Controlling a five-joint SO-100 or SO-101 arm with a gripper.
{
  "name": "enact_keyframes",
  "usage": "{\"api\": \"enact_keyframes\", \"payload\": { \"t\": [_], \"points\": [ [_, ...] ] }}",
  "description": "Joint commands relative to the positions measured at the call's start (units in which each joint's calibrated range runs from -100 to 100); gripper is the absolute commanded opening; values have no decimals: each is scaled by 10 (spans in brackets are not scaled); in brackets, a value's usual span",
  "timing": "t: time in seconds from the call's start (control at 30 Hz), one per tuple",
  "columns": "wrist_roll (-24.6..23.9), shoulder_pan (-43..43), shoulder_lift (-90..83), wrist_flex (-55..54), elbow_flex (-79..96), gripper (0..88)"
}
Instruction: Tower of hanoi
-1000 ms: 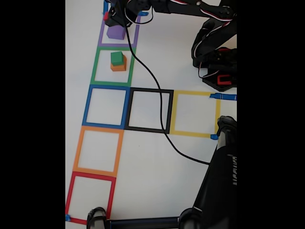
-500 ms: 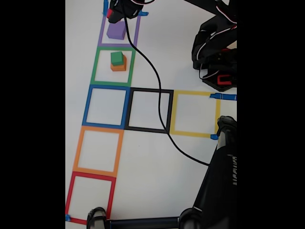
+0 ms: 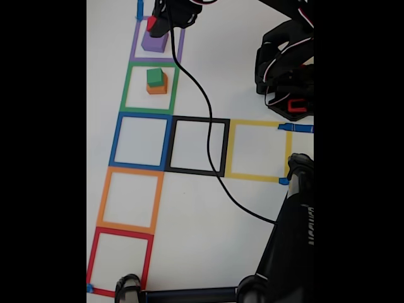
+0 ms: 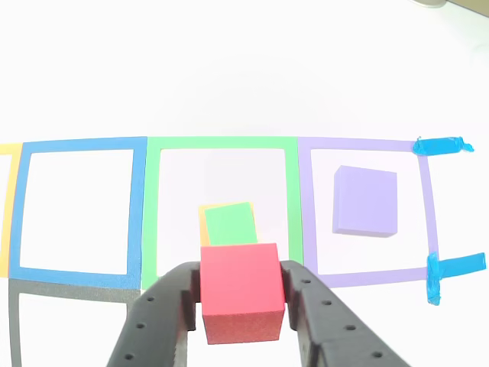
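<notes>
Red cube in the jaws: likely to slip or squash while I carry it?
The red cube looks matte and foam-like, so probably light and grippy. The gripper clamps two flat faces squarely, so slipping seems unlikely. Its edges look undeformed, so it probably won't squash.

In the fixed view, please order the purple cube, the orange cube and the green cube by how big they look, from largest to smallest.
1. purple cube, partly covered by the gripper and its red cube
2. orange cube, largely hidden beneath the green one
3. green cube

The orange and green look close in size, so that order is less sure.
</notes>
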Motion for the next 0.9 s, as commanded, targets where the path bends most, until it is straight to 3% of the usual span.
{"api": "enact_keyframes", "payload": {
  "t": [0.0,0.4,0.87],
  "points": [
    [4,-9,-39,-137,131,11],
    [4,-10,-29,-576,486,11],
    [4,4,93,-812,572,11]
  ]
}}
